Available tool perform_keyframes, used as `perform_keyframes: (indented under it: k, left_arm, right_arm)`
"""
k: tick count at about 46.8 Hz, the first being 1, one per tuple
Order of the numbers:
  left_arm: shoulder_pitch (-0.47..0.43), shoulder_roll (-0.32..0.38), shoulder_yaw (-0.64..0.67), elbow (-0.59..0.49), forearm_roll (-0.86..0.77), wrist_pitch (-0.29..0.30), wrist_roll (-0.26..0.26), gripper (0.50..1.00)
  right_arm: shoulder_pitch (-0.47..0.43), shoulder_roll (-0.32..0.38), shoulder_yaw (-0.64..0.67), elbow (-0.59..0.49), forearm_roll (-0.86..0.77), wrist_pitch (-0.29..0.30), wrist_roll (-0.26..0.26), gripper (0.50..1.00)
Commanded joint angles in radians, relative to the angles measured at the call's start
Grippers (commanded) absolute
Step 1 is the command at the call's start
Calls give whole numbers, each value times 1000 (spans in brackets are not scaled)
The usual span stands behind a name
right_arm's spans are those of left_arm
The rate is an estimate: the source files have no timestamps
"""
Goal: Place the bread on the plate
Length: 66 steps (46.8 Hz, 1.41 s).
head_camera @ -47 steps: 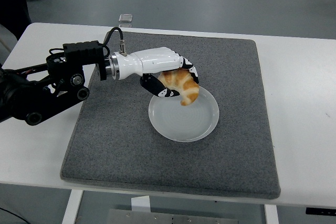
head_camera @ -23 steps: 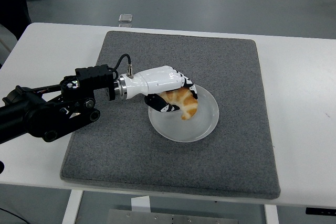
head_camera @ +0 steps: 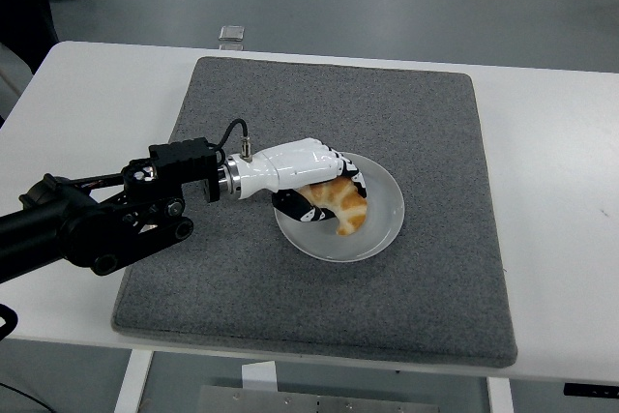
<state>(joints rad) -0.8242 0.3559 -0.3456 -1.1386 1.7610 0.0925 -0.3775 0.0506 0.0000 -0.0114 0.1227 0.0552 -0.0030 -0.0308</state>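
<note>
The left hand reaches in over the left part of the plate, its white shell facing up and its fingers curled around the bread. The bread is a golden, curved croissant; it sits inside the plate, left of the plate's centre, with its lower tip pointing toward the plate's near rim. Whether the bread already touches the plate's surface or hangs just above it cannot be told, since the hand covers its upper end. The thumb shows dark below the palm, on the near-left side of the plate, against the bread's left flank. So the hand is clamped on the bread, not spread.

The black arm runs away from the plate to the left, with a cable looping up at the wrist. The plate is white and round and lies on a grey mat, which spreads well past the plate on every side. The mat lies on the table. Far beyond the plate, past the table's back edge, a small clear box sits on the floor
</note>
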Motion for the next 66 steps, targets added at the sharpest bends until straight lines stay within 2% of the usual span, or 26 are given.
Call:
perform_keyframes:
  k: [1, 8, 9, 14, 28, 39, 47, 57, 66]
  left_arm:
    - [2, 0, 0, 0, -2, 1, 0, 640]
    - [3, 0, 0, 0, -3, 1, -1, 891]
    - [3, 0, 0, 0, -3, 1, -1, 917]
    - [3, 2, 0, -1, -8, 1, 0, 983]
    - [2, 15, -7, -13, -37, -8, -4, 996]
    - [0, 67, -9, -78, -153, -27, -6, 996]
    - [-7, 94, -27, -102, -259, -94, -4, 996]
    - [-36, 130, -69, -110, -442, -226, -4, 996]
    - [-58, 192, -69, -110, -612, -251, -4, 999]
  right_arm:
    - [0, 0, -1, 0, 0, 0, 0, 952]
    - [0, 0, -1, 0, 0, 0, 0, 952]
    - [0, 0, -1, 0, 0, 0, 0, 952]
    - [0, 0, -1, 0, 0, 0, 0, 952]
    - [0, 0, -1, 0, 0, 0, 0, 952]
    - [0, 0, 1, 0, 0, 0, 0, 952]
    - [0, 0, 1, 0, 0, 1, 0, 952]
    - [0, 0, -1, 0, 0, 0, 0, 952]
    - [0, 0, -1, 0, 0, 0, 0, 952]
